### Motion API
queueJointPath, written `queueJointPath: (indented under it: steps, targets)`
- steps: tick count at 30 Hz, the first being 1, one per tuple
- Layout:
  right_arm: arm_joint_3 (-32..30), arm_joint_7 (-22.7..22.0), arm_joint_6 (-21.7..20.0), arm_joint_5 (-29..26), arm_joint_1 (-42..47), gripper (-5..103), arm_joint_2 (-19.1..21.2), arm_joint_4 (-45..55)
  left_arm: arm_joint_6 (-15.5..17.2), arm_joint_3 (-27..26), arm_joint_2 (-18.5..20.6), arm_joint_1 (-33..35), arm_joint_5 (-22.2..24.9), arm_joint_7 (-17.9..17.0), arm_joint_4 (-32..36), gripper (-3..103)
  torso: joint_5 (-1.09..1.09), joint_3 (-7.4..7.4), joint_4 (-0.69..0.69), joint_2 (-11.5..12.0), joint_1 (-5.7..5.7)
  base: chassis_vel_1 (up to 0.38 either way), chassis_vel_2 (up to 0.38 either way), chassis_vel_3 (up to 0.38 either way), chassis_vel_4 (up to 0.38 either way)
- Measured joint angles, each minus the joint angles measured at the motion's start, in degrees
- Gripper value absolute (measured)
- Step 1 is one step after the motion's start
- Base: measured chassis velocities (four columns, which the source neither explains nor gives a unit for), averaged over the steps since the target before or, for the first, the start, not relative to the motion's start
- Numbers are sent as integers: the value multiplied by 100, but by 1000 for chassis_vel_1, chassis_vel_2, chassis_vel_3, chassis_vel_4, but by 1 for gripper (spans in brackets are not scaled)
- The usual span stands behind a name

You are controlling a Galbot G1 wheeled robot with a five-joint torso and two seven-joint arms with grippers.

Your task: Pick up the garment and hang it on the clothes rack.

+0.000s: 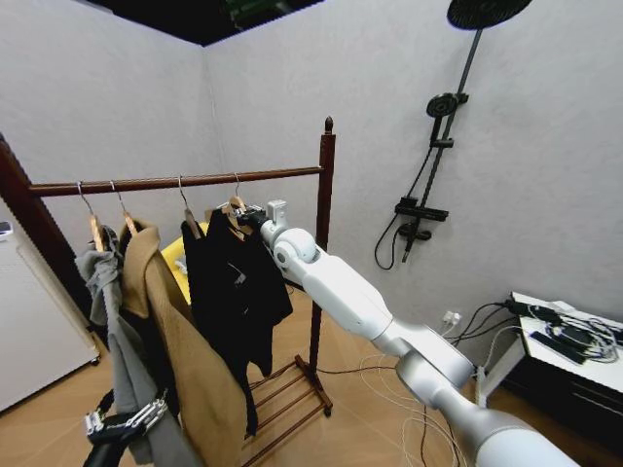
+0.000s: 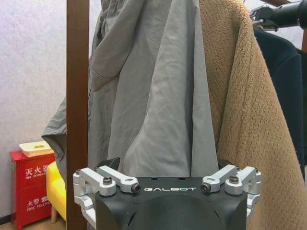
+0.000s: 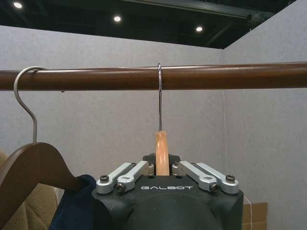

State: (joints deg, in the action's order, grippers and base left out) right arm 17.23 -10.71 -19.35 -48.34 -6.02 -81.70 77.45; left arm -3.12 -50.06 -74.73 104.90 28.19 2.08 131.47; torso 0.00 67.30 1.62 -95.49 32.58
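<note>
The right arm is reaching up toward ten o'clock in the head view, its right gripper [image 3: 162, 168] pinching the neck of the light wooden hanger [image 3: 162, 152], whose hook is sitting over the rail of the clothes rack [image 1: 175, 181]. The garment [image 1: 237, 292] is hanging from that hanger at the rail's end nearest the finial-topped post, just beside a dark garment on a brown hanger [image 3: 33, 165] and a tan coat [image 1: 185, 360]. The left gripper [image 1: 122, 420] is waiting low at seven o'clock, close to a grey jacket [image 2: 153, 91]; its fingers are spread
</note>
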Motion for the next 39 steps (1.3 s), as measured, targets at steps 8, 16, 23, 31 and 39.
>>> queueJointPath:
  steps: [8,16,23,31,39]
  targets:
    - [-297,-251,-161,57,341,37,329,812,0,0,0,0,0,1,0,100,0,1,0,1,1,0,0,0,0]
    - [-1165,-609,-337,-283,1570,71,1971,3031,0,-1,0,1,0,-2,0,100,2,1,1,1,0,0,0,0,0]
    - [-2786,-815,-462,-467,3492,91,3068,4638,0,0,0,0,0,0,0,100,6,0,2,0,0,0,0,0,0]
    - [-5003,-658,-275,444,6665,100,2861,5675,0,0,0,0,0,0,0,100,3,0,1,0,0,0,0,0,0]
    - [-5680,-279,245,1798,9138,100,1404,6483,0,0,0,0,0,0,0,100,-1,-1,-1,-1,-1,0,0,0,0]
